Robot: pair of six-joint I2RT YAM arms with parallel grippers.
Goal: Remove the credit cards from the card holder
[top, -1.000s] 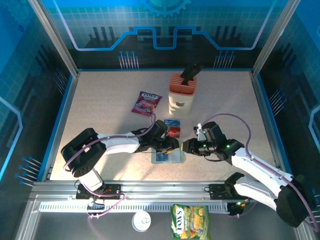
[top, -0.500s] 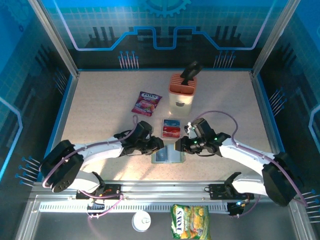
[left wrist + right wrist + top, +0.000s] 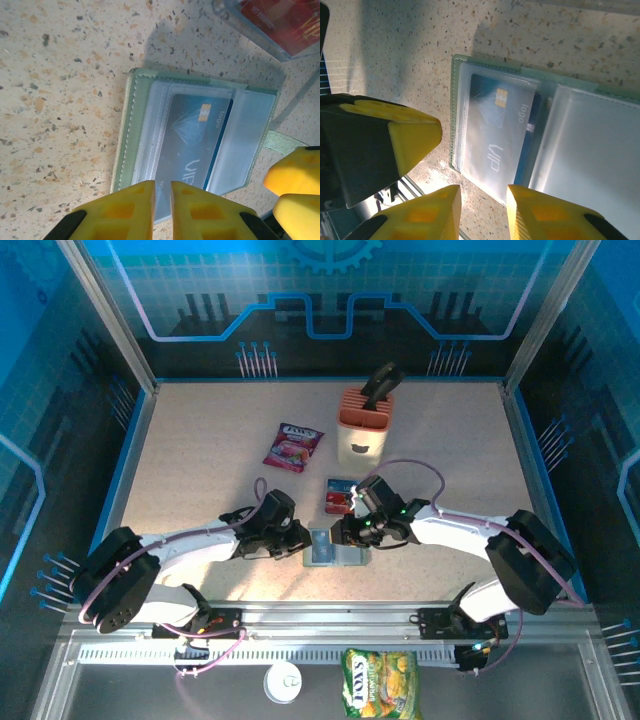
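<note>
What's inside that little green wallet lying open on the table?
In the card holder, behind clear plastic, lies a blue-grey card with a gold chip. The other panel looks empty. Whether more sit beneath that card is hidden.

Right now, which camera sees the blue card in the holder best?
Right wrist view: the blue card looks big, chip and lettering clear. Left wrist view: yellow fingers cover its end; from above it's tiny.
</note>
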